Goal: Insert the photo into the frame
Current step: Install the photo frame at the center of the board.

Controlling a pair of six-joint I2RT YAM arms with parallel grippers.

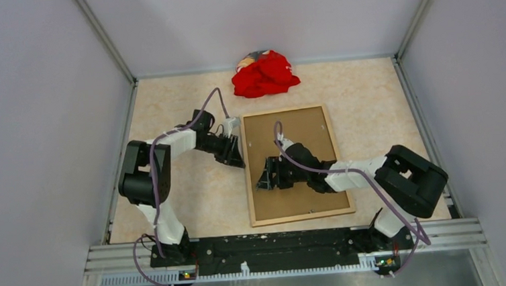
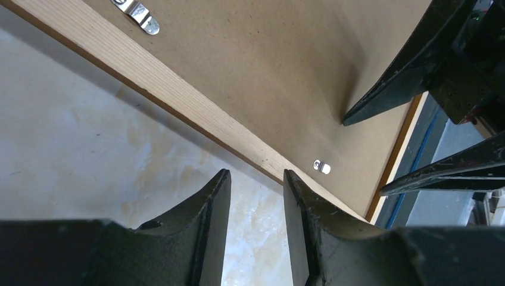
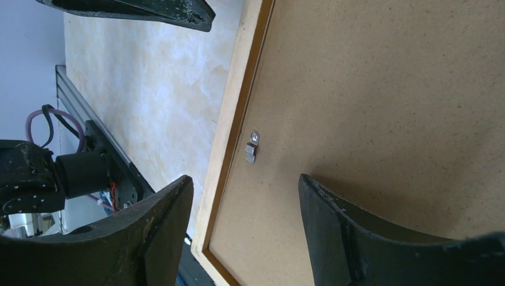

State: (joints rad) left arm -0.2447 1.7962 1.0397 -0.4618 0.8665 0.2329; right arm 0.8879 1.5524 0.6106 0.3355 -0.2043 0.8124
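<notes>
The frame (image 1: 302, 215) lies flat near the middle of the counter (image 1: 194, 201), its back turned up, so that a plain brown backing board (image 1: 310, 129) fills the space inside the light wooden strips. Its long sides run from the near edge toward the far one, a little skewed. The left hand (image 1: 236, 155) is at the frame's left strip, about halfway along it. In its own wrist view the fingers (image 2: 217, 199) stand a narrow gap apart with nothing between them, one over bare counter and the other at the outer edge of the strip (image 2: 178, 95). The right hand (image 1: 265, 179) is over the left part of the board, about halfway along it, with its fingers (image 3: 345, 232) spread wide and empty. One is above the board and the other above the frame's edge and the counter beside it (whether either tip touches the board I cannot tell). Small metal clips (image 3: 252, 146) sit on the board just inside the strip; two show in the left wrist view (image 2: 138, 12). A crumpled red cloth (image 1: 266, 75) lies at the far side of the counter, apart from the frame.
</notes>
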